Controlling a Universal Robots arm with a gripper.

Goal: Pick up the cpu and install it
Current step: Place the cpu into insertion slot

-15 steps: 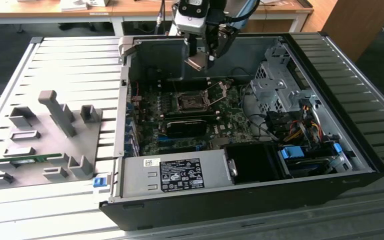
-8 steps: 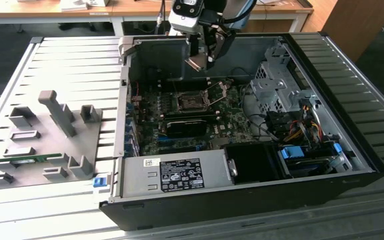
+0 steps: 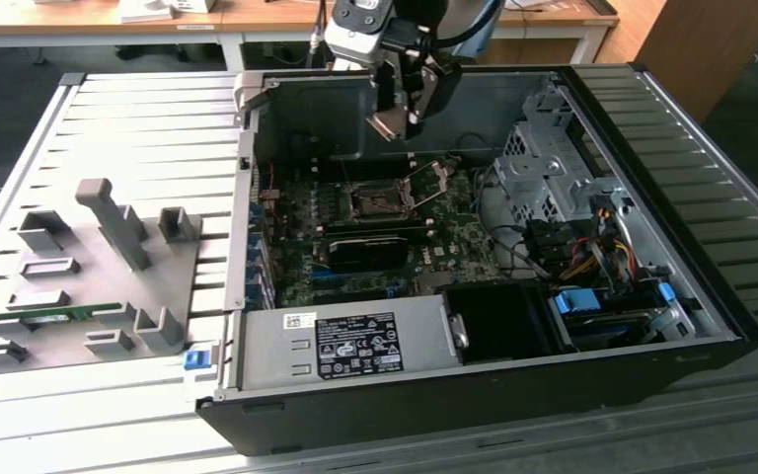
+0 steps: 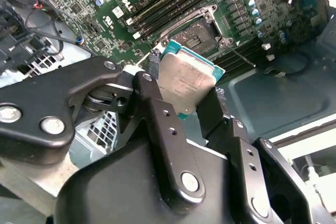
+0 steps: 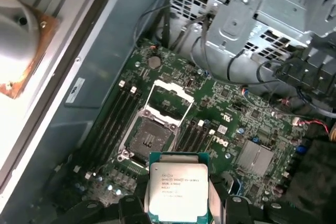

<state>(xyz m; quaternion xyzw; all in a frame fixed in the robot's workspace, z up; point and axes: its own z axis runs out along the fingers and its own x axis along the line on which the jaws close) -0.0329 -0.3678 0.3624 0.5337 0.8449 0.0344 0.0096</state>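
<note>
I have the gripper (image 3: pixel 402 118) clenched on the cpu (image 5: pixel 177 188), gripping two opposite edges, with the chip's metal top facing the first wrist view. It hangs over the open computer case (image 3: pixel 695 197). The bare socket (image 5: pixel 151 141), clamp frame swung up, lies below it, and I judge it slightly offset from the chip.
</note>
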